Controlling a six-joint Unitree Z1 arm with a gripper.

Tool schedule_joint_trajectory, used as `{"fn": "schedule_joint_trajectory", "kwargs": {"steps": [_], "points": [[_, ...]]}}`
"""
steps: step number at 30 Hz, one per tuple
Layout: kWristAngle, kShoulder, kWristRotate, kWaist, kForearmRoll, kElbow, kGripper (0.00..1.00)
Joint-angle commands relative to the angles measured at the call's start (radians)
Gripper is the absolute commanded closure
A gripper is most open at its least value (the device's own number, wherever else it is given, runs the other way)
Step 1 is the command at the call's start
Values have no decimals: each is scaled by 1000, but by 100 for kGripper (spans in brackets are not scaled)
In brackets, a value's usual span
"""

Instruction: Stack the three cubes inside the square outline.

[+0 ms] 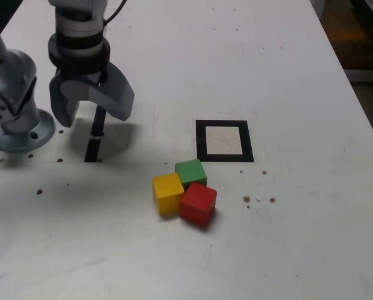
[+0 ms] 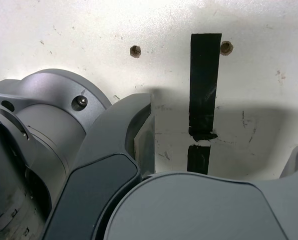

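Note:
Three cubes sit touching in a cluster on the white table in the exterior view: yellow point(image 1: 168, 192) toward that view's left, green point(image 1: 191, 172) behind, red point(image 1: 198, 203) in front at the right. The square outline point(image 1: 224, 140), black-bordered with a pale centre, lies just behind them with nothing in it. My gripper point(image 1: 92, 114) hangs well off toward the exterior view's left, above two black strips, jaws open wide and holding nothing. The wrist view shows the gripper point(image 2: 218, 155) open over bare table and tape. No cube or outline appears there.
Two short black tape strips point(image 1: 96, 134) point(image 2: 203, 85) lie end to end under the gripper. The arm's grey base point(image 1: 14, 122) stands at the exterior view's left edge. Small screw holes point(image 2: 135, 50) dot the table. The table's edge point(image 1: 361, 100) runs along the exterior view's right.

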Motion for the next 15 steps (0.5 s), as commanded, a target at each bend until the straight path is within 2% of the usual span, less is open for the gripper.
{"fn": "schedule_joint_trajectory", "kwargs": {"steps": [1,10,12,15], "points": [[0,9,2,3,-2,2,1],[-2,-12,5,19,7,-1,1],[-1,-15,4,17,33,-26,1],[6,-18,-16,-11,115,-102,1]]}}
